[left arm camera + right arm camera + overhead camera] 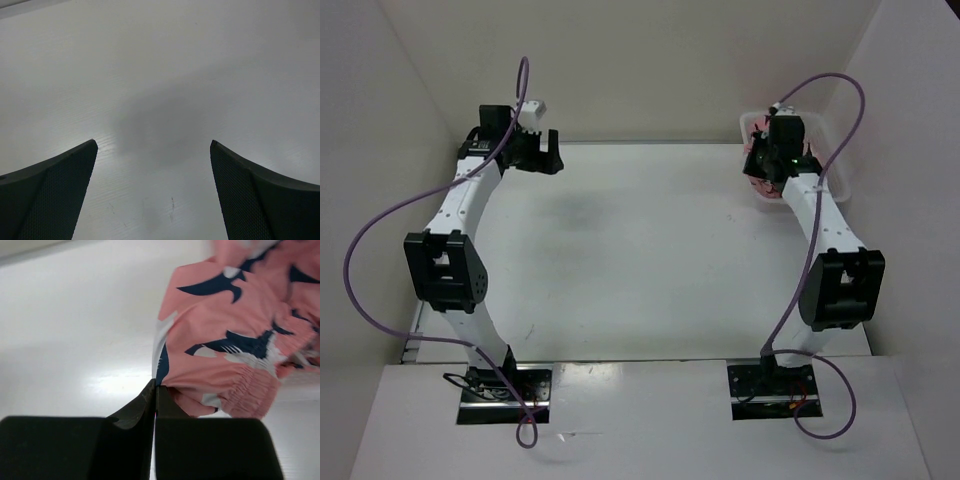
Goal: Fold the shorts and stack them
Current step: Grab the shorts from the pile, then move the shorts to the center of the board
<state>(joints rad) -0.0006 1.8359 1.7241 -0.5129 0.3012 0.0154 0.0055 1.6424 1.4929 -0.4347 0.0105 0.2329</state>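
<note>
The salmon-pink shorts [235, 330] with navy-and-white sharks hang bunched from my right gripper [155, 386], whose jaws are closed on an edge of the fabric near the elastic waistband. In the top view the right gripper [766, 166] is at the far right of the table, by the basket, and only small pink bits of the shorts [767, 192] show beneath it. My left gripper [548, 158] is at the far left, open and empty. In its wrist view the left gripper [154, 144] has its fingers wide apart over bare white table.
A white plastic basket [838, 178] stands at the far right corner, partly behind the right arm. White walls close in the table [640, 260] on the left, back and right. Purple cables loop off both arms.
</note>
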